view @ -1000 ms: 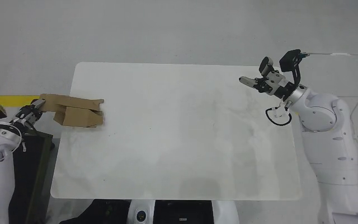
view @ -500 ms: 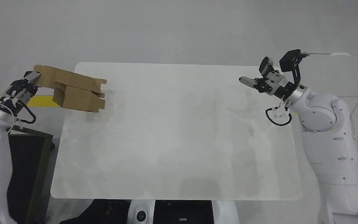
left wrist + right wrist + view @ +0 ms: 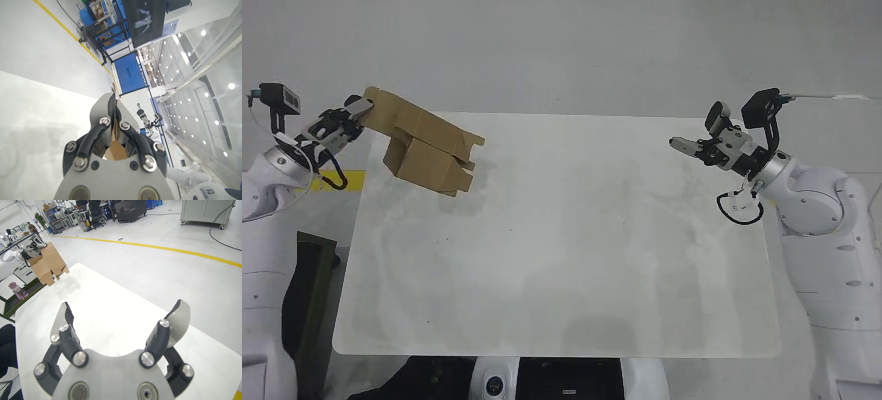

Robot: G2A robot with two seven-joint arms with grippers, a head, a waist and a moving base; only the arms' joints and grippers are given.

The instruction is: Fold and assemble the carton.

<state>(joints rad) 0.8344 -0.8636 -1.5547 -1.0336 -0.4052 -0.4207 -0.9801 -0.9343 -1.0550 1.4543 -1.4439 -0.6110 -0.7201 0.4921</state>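
The flattened brown cardboard carton (image 3: 427, 150) is hanging in the air over the far left corner of the white rectangular table (image 3: 572, 260). It is not touching the top, and it is casting a soft shadow on the surface underneath. It is sitting at a slant, with one end poking out past the table's corner and its notched flaps pointing in toward the table's middle.

The left gripper (image 3: 360, 108) is holding that outer end, just off the table's far left corner. Its jaws are pressing almost together, with only the thickness of the cardboard wedged between the dark pads.

The right gripper (image 3: 682, 145) is hovering over the table near the far right corner, well apart from the carton, and is facing across the top toward it. Its jaws are standing wide apart with nothing between them — only bare tabletop is showing through the gap.

Off the table's left edge, a pink drinking bottle (image 3: 16, 289) is lying on a dark green tray (image 3: 22, 298). A yellow floor line (image 3: 151, 247) is curving past beyond the far edge.
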